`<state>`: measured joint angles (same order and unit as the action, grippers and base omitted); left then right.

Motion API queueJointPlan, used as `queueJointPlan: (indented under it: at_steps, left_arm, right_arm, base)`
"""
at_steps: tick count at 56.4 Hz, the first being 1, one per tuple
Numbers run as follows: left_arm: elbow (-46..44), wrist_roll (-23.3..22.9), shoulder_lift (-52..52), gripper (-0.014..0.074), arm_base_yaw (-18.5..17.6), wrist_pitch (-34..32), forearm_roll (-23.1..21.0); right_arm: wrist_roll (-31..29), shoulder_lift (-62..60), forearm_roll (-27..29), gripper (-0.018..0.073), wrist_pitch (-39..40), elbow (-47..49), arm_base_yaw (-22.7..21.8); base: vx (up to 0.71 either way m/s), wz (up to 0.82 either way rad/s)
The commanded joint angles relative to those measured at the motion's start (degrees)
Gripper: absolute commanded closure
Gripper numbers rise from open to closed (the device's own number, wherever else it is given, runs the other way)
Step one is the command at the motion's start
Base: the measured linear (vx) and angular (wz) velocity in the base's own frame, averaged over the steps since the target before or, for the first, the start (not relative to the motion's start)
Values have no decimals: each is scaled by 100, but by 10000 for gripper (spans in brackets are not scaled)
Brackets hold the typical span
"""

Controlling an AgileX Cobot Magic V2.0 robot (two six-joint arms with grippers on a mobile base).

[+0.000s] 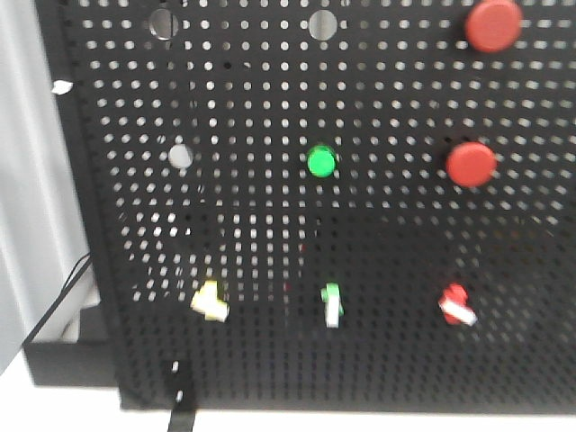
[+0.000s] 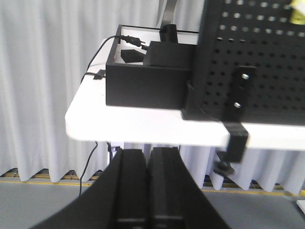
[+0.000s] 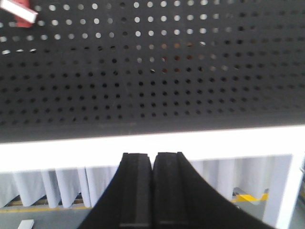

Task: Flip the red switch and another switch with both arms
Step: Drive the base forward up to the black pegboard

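A white worktop (image 1: 378, 421) is set before pale pleated curtains (image 2: 43, 71), and a black perforated panel (image 1: 378, 225) is stood upright on it. The red switch (image 1: 456, 304) is mounted low on the panel, toward its right side. It is a small red lever with a white tip, and the tip is slanted down and to the right. In the right wrist view it is caught only at the top left corner, where the red body and the white tip can be made out. On the same row, well to the left, the pale yellow switch (image 1: 210, 301) is fitted. It is a lever of like size, set at an angle and somewhat blurred. Between the two, a white toggle with a green top (image 1: 332, 304) is held upright. Higher up, a round green button (image 1: 321, 162) is placed above that toggle, and two large round red buttons (image 1: 471, 165) are placed one over the other above the red switch. A black box (image 2: 147, 81) with a cable (image 2: 128, 40) run into it is rested on the worktop just left of the panel. A black clamp (image 2: 236, 119) is hung over the worktop's front edge at the panel's foot.

The left pincer (image 2: 147, 191) is held low in front of the box, its fingers pressed together with nothing between them. The right pincer (image 3: 152, 191) is likewise closed and empty, below the worktop's edge and well apart from the red switch.
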<state>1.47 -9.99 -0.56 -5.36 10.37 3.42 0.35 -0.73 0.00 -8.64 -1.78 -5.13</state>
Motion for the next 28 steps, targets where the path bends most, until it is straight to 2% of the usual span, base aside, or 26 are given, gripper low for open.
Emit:
queueJointPlan:
  at_steps: [1,28]
  left_arm:
    - [111,-49,-113,594,-4,-463,-12]
    - [111,-49,-113,594,-4,-463,-12]
  right_arm:
    - [7,-55,0,566,505,-33,-21]
    - [7,-55,0,566,505,-33,-21]
  base:
    - [29,2]
    - [19,1]
